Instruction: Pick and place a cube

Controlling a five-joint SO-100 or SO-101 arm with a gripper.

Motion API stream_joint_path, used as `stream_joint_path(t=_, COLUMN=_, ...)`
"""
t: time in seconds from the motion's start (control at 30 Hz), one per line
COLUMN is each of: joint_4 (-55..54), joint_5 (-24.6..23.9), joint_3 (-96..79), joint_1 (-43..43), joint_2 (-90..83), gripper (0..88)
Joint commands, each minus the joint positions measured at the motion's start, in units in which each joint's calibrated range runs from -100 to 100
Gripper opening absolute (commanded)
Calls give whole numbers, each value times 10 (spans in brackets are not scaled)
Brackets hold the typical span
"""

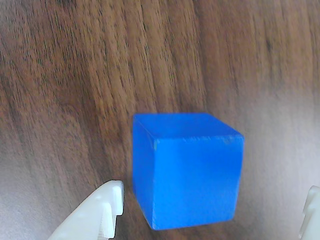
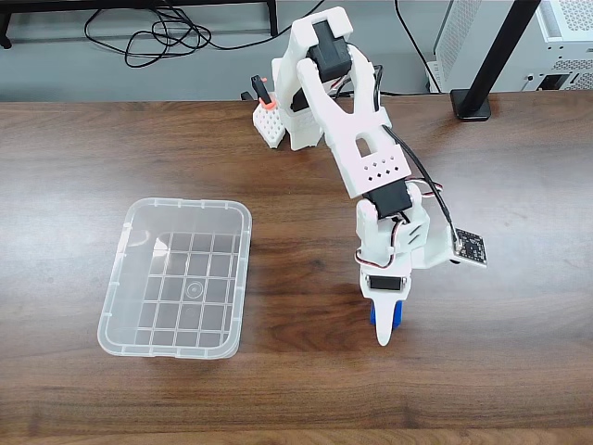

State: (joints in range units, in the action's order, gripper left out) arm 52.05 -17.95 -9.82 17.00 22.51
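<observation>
The bright-blue cube [image 1: 187, 170] rests on the wooden table, close under the wrist camera. My gripper [image 1: 212, 212] is open and straddles it: one white finger [image 1: 102, 212] stands just off the cube's left side, and the other finger [image 1: 312, 212] peeks in at the right edge with a wider gap. In the fixed view the arm reaches down toward the front of the table, and the gripper [image 2: 384, 326] points at the table with slivers of the cube [image 2: 396, 317] showing beside a finger. Most of the cube is hidden there.
A clear plastic tray [image 2: 176, 204] with a gridded bottom lies on the table to the left of the arm. A black stand foot [image 2: 471, 104] and cables sit at the table's far edge.
</observation>
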Motion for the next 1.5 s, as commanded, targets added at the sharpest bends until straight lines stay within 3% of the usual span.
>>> stream_joint_path(t=0.0, joint_4=52, joint_5=-6, joint_3=101, joint_1=3, joint_2=18, gripper=358)
stream_joint_path(t=0.13, joint_4=71, joint_5=-6, joint_3=126, joint_1=-3, joint_2=35, gripper=353)
stream_joint_path(t=0.4, joint_4=66, joint_5=-1, joint_3=142, joint_1=3, joint_2=41, gripper=212)
stream_joint_path(t=1.0, joint_4=69, joint_5=1, joint_3=143, joint_1=-6, joint_2=32, gripper=89)
stream_joint_path(t=1.2, joint_4=123, joint_5=22, joint_3=223, joint_1=-30, joint_2=2, gripper=88)
stream_joint_path(t=1.47, joint_4=249, joint_5=71, joint_3=334, joint_1=-123, joint_2=-129, gripper=88)
